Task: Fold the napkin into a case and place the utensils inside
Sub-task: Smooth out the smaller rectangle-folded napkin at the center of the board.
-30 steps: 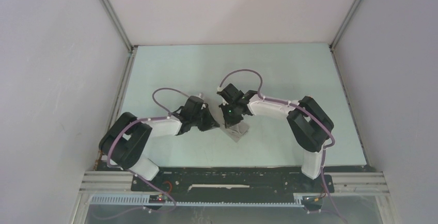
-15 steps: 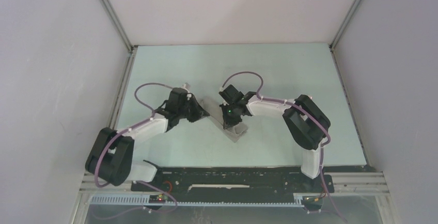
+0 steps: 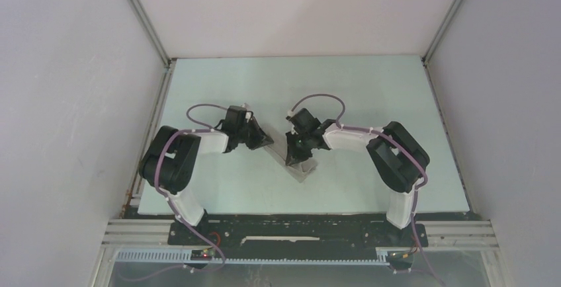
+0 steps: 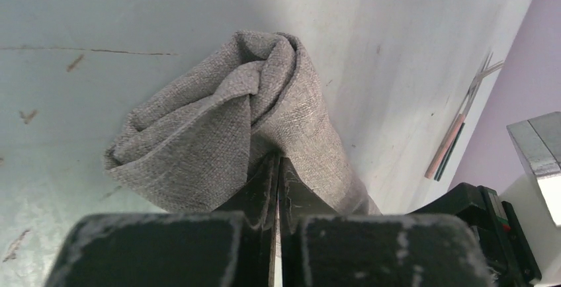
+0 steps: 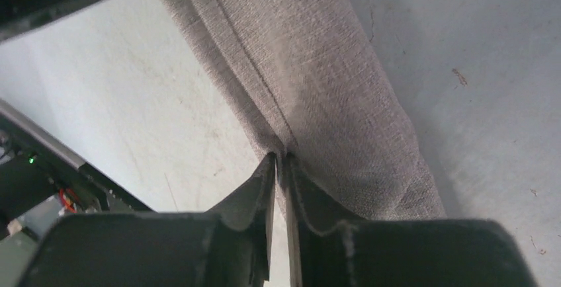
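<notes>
Pale bench (image 3: pixel 370 95) in white-walled enclosure. The napkin (image 4: pixel 218 122) sits mid-bench as a narrow folded strip running between both arms, w/ one end bunched. L end effector (image 4: pixel 275 163) closed, pinching the bunched end. R end effector (image 5: pixel 280 158) closed on a fold at the opp. end. Utensils (image 4: pixel 456 131) lie near the bench edge, well apart from the napkin.

The napkin (image 4: pixel 218 128) is plain taupe-grey, a fine matte weave with no print; the surface (image 3: pixel 357 88) is pale mint, flecked in the wrist views with small brown scuffs; the utensils (image 4: pixel 455 138) show one pale pink handle and one dark teal, their metal silver; the left pincer (image 4: pixel 276 163) and right pincer (image 5: pixel 281 159) are black, dusted grey; the arms (image 3: pixel 347 138) are white with black joints, their cables (image 3: pixel 319 98) purple.
</notes>
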Controlling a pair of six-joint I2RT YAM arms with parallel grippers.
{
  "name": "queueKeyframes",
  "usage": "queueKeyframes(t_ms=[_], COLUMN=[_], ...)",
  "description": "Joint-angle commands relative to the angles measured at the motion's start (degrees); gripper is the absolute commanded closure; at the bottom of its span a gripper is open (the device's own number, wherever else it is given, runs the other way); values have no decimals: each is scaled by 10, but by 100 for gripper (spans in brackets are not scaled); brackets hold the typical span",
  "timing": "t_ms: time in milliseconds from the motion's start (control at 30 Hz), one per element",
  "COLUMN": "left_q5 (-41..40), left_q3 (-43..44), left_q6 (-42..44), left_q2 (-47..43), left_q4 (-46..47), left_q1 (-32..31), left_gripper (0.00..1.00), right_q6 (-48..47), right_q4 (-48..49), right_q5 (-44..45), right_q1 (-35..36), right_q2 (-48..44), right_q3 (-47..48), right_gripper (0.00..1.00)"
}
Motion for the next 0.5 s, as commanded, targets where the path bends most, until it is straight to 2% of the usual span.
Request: queueKeyframes(t_ms=[0,133,200,300,467], left_q5=[-16,3,12,12,20], left_q3=[-25,-27,-22,-20,-18], left_q6=[37,51,57,66,67], left_q2=[9,22,28,26,30], left_q4=[-13,-12,-12,-18,-21], left_q1=[28,31,32,36,41], left_gripper=[100,100,100,100,100], right_q6=[7,0,4,37,129], right_q4=[31,44,64,122,294], right_q5=[-72,-171,-222,-296,-410], right_q1=[-19,-51,-65,-98,-126], right_q2=[-47,-79,-81,-51,30], right_q3=[-26,-27,-27,-27,-26], right_gripper=[73,55,49,47,42])
